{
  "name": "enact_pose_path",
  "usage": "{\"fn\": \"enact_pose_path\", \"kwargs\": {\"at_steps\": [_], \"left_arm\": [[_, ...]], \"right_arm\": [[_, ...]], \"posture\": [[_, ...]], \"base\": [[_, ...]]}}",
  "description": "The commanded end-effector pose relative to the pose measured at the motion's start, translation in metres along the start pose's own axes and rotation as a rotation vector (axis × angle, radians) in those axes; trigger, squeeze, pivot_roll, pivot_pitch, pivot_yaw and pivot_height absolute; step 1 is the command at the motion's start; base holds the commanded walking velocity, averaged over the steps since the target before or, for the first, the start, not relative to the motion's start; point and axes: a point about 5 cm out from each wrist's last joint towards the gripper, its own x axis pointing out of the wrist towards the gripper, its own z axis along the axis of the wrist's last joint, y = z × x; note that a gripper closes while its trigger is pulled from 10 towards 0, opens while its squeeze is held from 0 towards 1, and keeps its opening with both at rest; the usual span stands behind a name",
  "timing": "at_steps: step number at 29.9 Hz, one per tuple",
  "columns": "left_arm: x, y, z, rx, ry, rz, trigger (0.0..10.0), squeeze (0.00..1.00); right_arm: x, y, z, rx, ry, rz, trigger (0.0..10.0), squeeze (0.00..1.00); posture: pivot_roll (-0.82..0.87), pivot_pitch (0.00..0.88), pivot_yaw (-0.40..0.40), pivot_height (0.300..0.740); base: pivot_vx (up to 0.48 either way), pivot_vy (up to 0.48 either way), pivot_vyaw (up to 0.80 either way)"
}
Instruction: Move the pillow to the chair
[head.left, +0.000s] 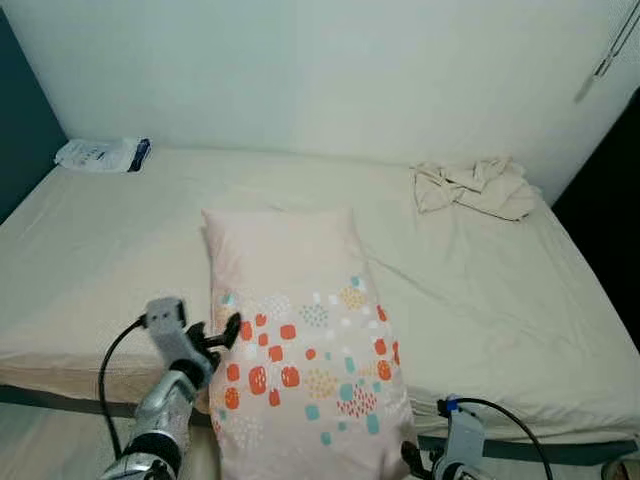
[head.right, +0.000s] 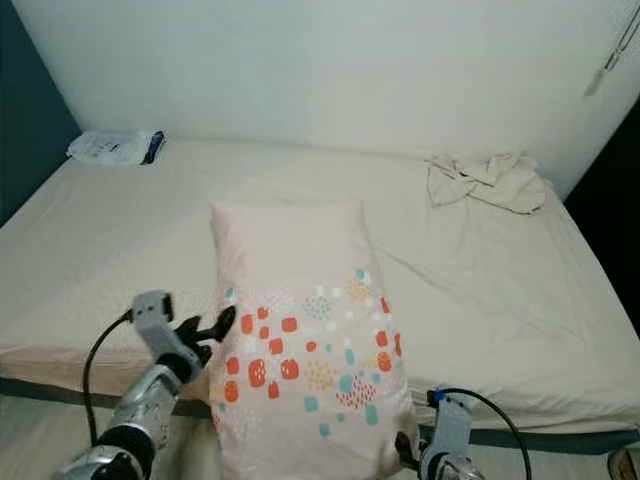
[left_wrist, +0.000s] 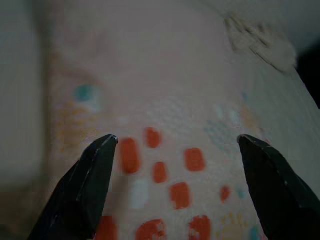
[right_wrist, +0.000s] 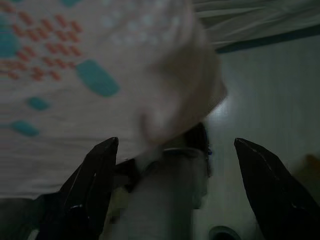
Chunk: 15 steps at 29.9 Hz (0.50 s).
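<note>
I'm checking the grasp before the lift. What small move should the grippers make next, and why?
Probably close both inward onto the pillow. The left gripper sits open at its left edge and the right gripper open at its near corner, which overhangs the bed; neither grips it yet.

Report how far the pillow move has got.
Done: nothing yet; the pillow lies on the bed, its near end hanging over the edge. In hand: the open left claw is at its left side, the open right claw near its lower corner. Left: gripping, lifting, carrying to the chair.
</note>
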Motion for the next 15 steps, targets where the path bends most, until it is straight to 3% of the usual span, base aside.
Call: {"fn": "enact_pose_path", "kwargs": {"at_steps": [1, 4, 9, 15], "left_arm": [[-0.002, -0.006, -0.014, 0.009, 0.071, -0.034, 10.0, 0.0], [-0.004, -0.007, -0.02, 0.007, 0.097, -0.023, 10.0, 0.0], [-0.005, -0.007, -0.027, 0.007, 0.122, 0.036, 10.0, 0.0], [-0.002, -0.008, -0.022, -0.011, 0.078, 0.089, 10.0, 0.0]], "right_arm": [[-0.002, -0.003, -0.01, -0.009, 0.032, -0.003, 10.0, 0.0], [-0.001, -0.001, -0.008, -0.012, 0.023, 0.002, 10.0, 0.0], [0.002, 0.009, -0.001, 0.0, -0.004, 0.038, 10.0, 0.0], [0.003, 0.013, 0.0, -0.007, -0.002, 0.055, 10.0, 0.0]], "posture": [[-0.08, 0.07, -0.015, 0.698], [-0.09, 0.07, -0.009, 0.698], [-0.09, 0.074, -0.003, 0.698], [-0.09, 0.078, -0.005, 0.698]], "base": [[0.0, 0.0, -0.75], [0.0, 0.0, -0.74], [0.0, 0.0, 0.0], [0.0, 0.0, 0.0]]}}
